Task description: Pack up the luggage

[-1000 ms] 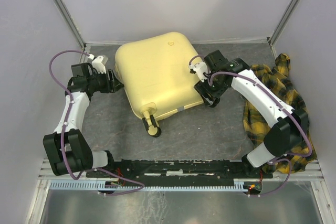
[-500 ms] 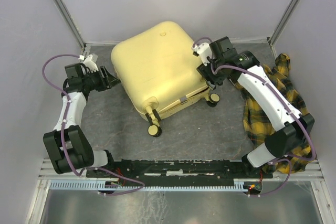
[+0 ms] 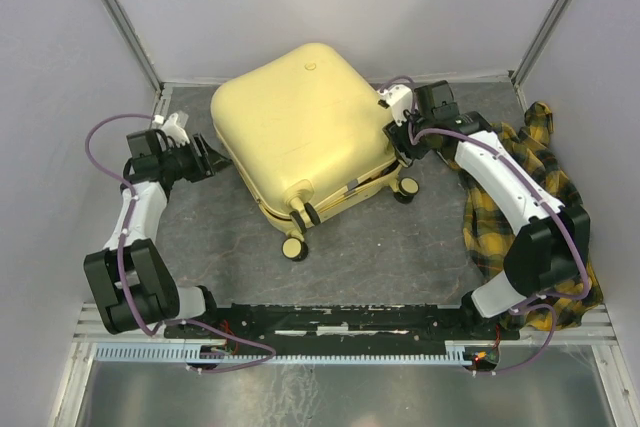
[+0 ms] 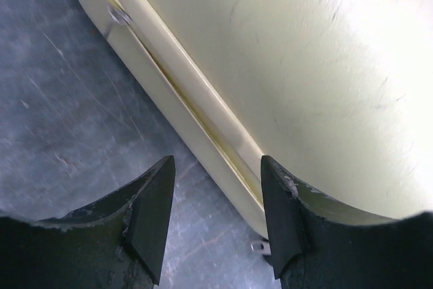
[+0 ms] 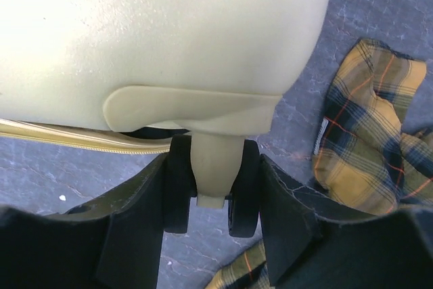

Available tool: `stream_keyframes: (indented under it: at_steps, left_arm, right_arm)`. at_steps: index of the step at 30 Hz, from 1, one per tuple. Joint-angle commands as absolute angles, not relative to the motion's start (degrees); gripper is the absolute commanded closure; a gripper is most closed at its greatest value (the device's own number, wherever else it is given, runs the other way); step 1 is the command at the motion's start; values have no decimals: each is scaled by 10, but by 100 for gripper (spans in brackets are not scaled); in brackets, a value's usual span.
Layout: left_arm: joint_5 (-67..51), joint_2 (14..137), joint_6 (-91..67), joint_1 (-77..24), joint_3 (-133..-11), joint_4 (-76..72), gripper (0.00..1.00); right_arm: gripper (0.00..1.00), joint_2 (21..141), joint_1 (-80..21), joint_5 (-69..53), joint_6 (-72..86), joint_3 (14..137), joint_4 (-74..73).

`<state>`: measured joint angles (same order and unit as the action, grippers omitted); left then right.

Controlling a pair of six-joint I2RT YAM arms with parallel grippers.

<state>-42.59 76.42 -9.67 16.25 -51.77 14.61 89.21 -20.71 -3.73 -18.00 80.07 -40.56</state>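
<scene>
Right, start with the table [image 3: 370, 247]. The luggage [image 3: 300, 127] lies on it toward twelve o'clock in the overhead view. It is slightly open and resting on one broad face, with its wheeled end turned to about five o'clock. Judge it as a stiff, smooth shell that won't give under your fingers. The domed faces will probably let the pads slide off, and the bulk looks too much for one arm. The wheels may also let it roll or swing when you push.

The plaid shirt [image 3: 520, 187] sits crumpled at three o'clock, just beside the case's right corner. It is soft and should bunch easily.

Your left gripper [image 4: 216, 166] is at the case's nine o'clock side. Its jaws are spread wide and hold nothing, and they point at the side wall without touching it. Your right gripper [image 5: 213, 167] is at about two o'clock, also spread. The twin caster [image 5: 245, 191] sits in the gap between its jaws. You can't tell from the wrist view whether the pads actually press on it, but treat that hand as holding it.

For purchase, go for edges rather than faces. The zip seam [image 4: 196, 126] along the side wall gives a lip. The small metal zip tab [image 4: 119, 15] near its far end is probably the thing to pinch and draw round to open the lid further. Brace the opposite corner as you do
</scene>
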Motion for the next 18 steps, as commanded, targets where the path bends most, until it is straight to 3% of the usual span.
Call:
stream_keyframes:
  at_steps: [1,2,6,9,10,18]
  left_arm:
    - [-471,734,-85,157,-471,151,40]
    - [-473,728,-85,158,-463,150,40]
    - [-470,714,-84,157,-454,150,37]
    - [-468,716,-101,157,-453,141,36]
    - [-469,718,-108,157,-452,134,36]
    - [-481,725,-160,158,-421,82,36]
  right_arm:
    - [98,895,-183,-92,-186,807,-366]
    - [92,895,-183,-104,-183,814,-374]
    - [27,875,-174,-135,-164,832,-418]
    - [3,834,-155,-146,-154,811,-421]
    - [0,817,-150,-147,-152,796,-416]
    - [3,616,-132,-188,-95,583,-302]
